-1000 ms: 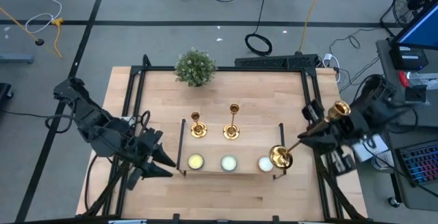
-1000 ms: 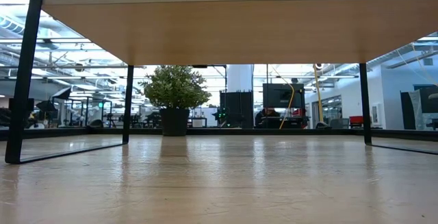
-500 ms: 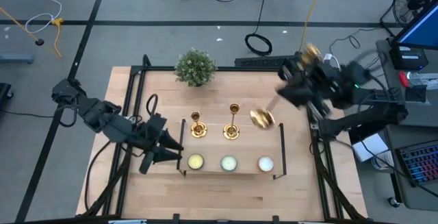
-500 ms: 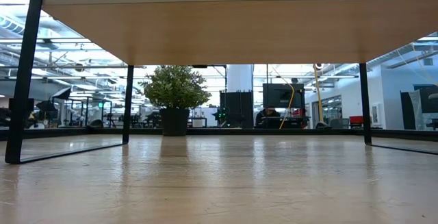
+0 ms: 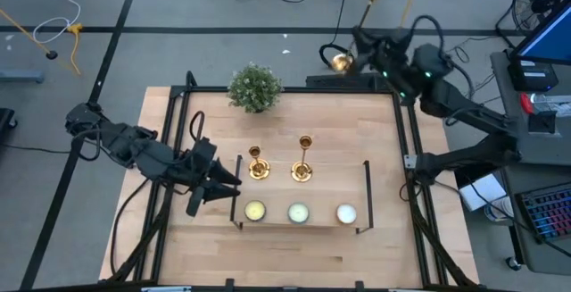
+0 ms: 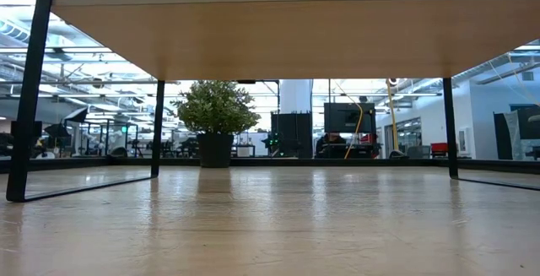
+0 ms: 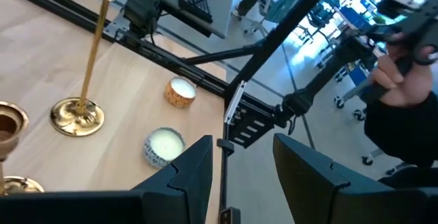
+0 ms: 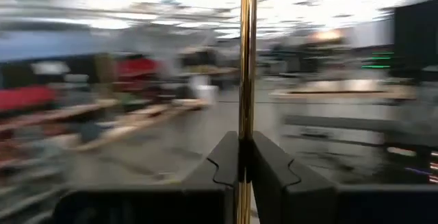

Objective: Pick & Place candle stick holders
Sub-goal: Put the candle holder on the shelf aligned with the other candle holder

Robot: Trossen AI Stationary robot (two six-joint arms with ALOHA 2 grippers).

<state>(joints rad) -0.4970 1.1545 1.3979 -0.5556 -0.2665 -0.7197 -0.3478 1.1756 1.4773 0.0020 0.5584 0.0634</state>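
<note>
Two gold candle stick holders (image 5: 257, 164) (image 5: 303, 160) stand mid-shelf (image 5: 366, 194) on the tabletop (image 5: 357, 122). The right gripper (image 5: 368, 37) pinches the third holder (image 5: 361, 26) by its stem, aloft beyond the tabletop's far edge, still to be placed. The left gripper (image 5: 225, 183), fingers spread, waits by the shelf's left end.

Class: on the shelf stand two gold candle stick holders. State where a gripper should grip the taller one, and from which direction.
Grip the taller candle stick holder on its thin stem, coming in level from the side: it stands upright, and the flared base is too wide.

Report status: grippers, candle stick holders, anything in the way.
Right gripper shut on third holder, about upright in the air beyond the table's far edge. Left gripper open, empty, by the shelf's left end. Two holders upright on shelf. No obstruction seen.
</note>
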